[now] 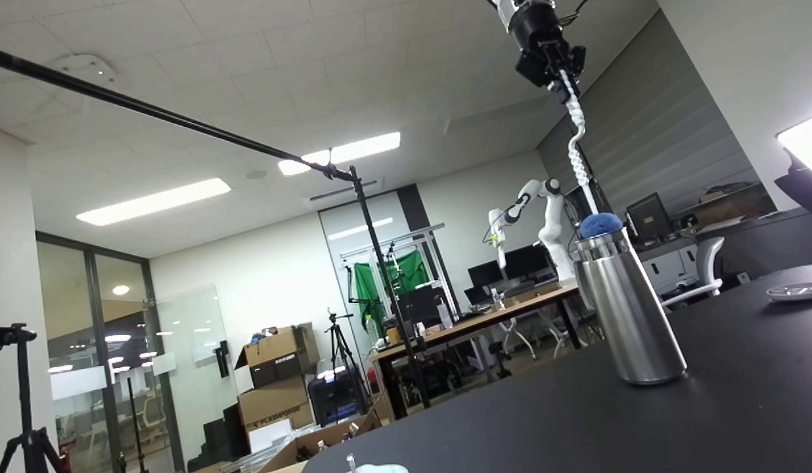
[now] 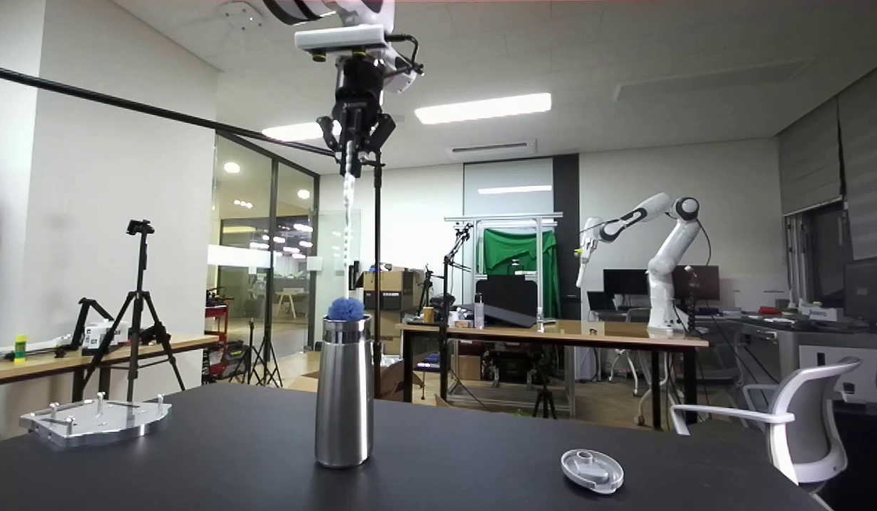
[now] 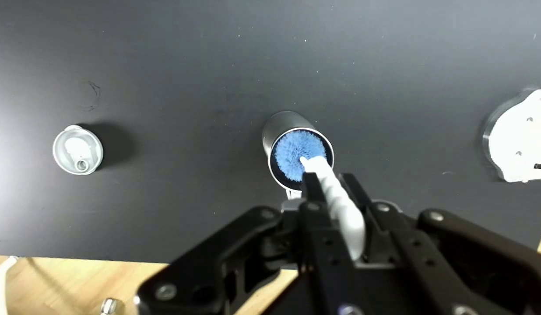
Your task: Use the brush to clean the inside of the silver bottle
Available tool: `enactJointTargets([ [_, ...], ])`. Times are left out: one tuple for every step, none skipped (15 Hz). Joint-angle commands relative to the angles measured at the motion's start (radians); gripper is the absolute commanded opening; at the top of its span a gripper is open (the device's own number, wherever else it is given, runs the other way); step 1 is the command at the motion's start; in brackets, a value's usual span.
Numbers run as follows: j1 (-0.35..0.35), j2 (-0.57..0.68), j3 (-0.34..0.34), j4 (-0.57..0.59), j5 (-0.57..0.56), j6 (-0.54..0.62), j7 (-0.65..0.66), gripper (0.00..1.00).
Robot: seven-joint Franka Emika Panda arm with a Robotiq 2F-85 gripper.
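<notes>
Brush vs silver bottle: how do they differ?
Look: the brush is white with a blue head; the silver bottle is metallic.
Build: the brush is slender, knobbly above its head; the bottle broad, smooth-bodied.
Support: the gripper holds the brush; the bottle stands on the black table.
Shared: both are roughly upright.

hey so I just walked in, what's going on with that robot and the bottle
A robot arm's gripper is closed on the white handle of a brush, holding it over a silver bottle that stands upright on a black table. The brush's blue head is at the bottle's mouth, with its top showing above the rim, so it isn't deep inside yet. What looks like a lid lies apart from the bottle.
</notes>
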State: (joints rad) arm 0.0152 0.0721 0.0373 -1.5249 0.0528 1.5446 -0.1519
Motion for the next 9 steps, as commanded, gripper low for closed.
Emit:
enactJointTargets([
  [-0.018, -0.004, -0.019, -0.089, 0.031, 0.052, -0.052, 0.04],
  [-0.021, 0.001, -0.021, -0.115, 0.033, 0.074, -0.062, 0.04],
  [-0.023, 0.007, -0.022, -0.141, 0.033, 0.1, -0.07, 0.04],
  [-0.023, 0.016, -0.023, -0.163, 0.031, 0.121, -0.072, 0.04],
  [-0.022, 0.028, -0.022, -0.184, 0.029, 0.141, -0.075, 0.04],
  [-0.021, 0.039, -0.021, -0.2, 0.03, 0.156, -0.08, 0.04],
  [-0.019, 0.048, -0.019, -0.217, 0.027, 0.173, -0.078, 0.04],
  [-0.018, 0.057, -0.017, -0.231, 0.027, 0.188, -0.078, 0.04],
  [-0.016, 0.065, -0.015, -0.243, 0.026, 0.2, -0.077, 0.04],
])
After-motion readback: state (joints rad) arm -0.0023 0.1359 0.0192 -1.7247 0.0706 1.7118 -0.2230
